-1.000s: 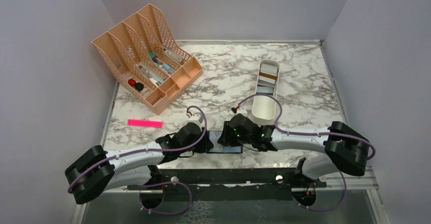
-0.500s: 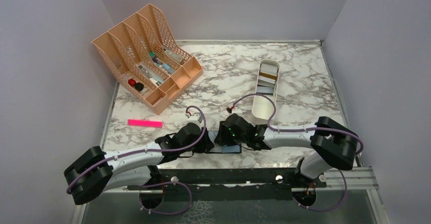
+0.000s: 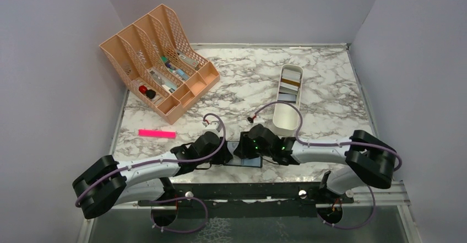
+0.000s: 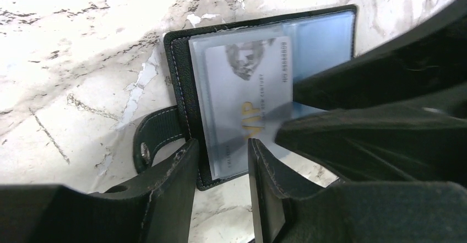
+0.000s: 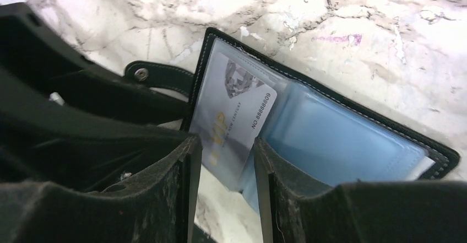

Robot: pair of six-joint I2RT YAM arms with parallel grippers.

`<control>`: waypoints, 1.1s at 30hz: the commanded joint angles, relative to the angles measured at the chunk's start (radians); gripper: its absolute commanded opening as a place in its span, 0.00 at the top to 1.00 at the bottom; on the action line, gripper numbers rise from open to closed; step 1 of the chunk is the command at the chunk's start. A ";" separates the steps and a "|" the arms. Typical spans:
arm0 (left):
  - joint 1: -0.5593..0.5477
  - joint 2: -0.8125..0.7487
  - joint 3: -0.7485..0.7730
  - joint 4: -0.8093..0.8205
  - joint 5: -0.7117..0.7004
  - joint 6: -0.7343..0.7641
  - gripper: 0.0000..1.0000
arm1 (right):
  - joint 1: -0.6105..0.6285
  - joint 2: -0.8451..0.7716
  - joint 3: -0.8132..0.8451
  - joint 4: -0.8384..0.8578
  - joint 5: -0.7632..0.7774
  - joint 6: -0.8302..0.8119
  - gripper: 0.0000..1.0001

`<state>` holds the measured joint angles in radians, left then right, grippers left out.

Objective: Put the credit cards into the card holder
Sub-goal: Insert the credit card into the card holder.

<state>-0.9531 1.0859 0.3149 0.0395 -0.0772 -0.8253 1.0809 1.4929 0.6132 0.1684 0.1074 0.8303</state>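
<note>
The black card holder (image 4: 177,77) lies open near the table's front edge (image 3: 246,162), showing bluish clear sleeves (image 5: 330,138). A silver credit card (image 4: 242,100) marked VIP sits partly inside the left sleeve (image 5: 231,116). My left gripper (image 4: 223,157) hovers open over the holder's near corner by the strap (image 4: 154,135). My right gripper (image 5: 223,152) is open, with the card's lower corner showing between its fingers and its right finger over the blue sleeve. More credit cards (image 3: 290,86) lie in a white tray (image 3: 286,123).
A peach desk organiser (image 3: 159,61) with small items stands at the back left. A pink marker (image 3: 157,134) lies left of the arms. Both wrists crowd together over the holder (image 3: 237,152). Grey walls close in the table on three sides.
The right arm's elbow swung left and then back right. Both grippers stayed over the card holder, which has not moved.
</note>
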 commanded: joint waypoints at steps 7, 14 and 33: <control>-0.004 -0.082 0.063 -0.143 -0.089 0.039 0.57 | -0.057 -0.249 0.167 -0.367 0.174 -0.284 0.55; -0.004 -0.150 0.114 -0.185 -0.118 0.090 0.49 | -0.283 -0.287 0.267 -0.355 0.144 -0.675 0.55; -0.004 -0.297 0.242 -0.304 -0.138 0.265 0.01 | -0.747 0.049 0.402 -0.239 -0.059 -1.440 0.52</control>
<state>-0.9531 0.8291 0.5228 -0.2306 -0.1902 -0.6064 0.3817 1.4780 0.9943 -0.1211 0.1631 -0.4324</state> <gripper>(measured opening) 0.987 0.477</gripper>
